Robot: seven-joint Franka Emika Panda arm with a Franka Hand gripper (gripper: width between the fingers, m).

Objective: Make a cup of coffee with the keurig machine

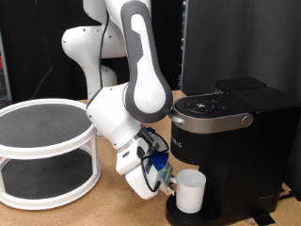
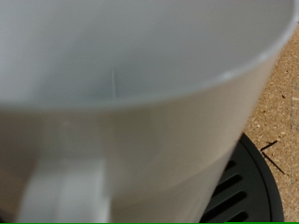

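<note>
The white cup [image 1: 191, 193] stands upright on the round drip base of the black keurig machine [image 1: 235, 132], under its brew head. The machine's silver-grey lid handle [image 1: 218, 121] is down. My gripper [image 1: 168, 184] hangs low at the cup's side towards the exterior view's left, right against it. Its fingertips are closed on the cup's handle. In the wrist view the cup [image 2: 140, 93] fills almost the whole picture, with its handle [image 2: 61, 191] close to the camera and the black slotted drip grate [image 2: 245, 182] beneath. No finger shows in that view.
A white two-tier round rack with dark mesh shelves [image 1: 42, 151] stands at the exterior view's left on the wooden table [image 1: 103, 212]. A black panel stands behind the machine. The arm's white links lean over the space between rack and machine.
</note>
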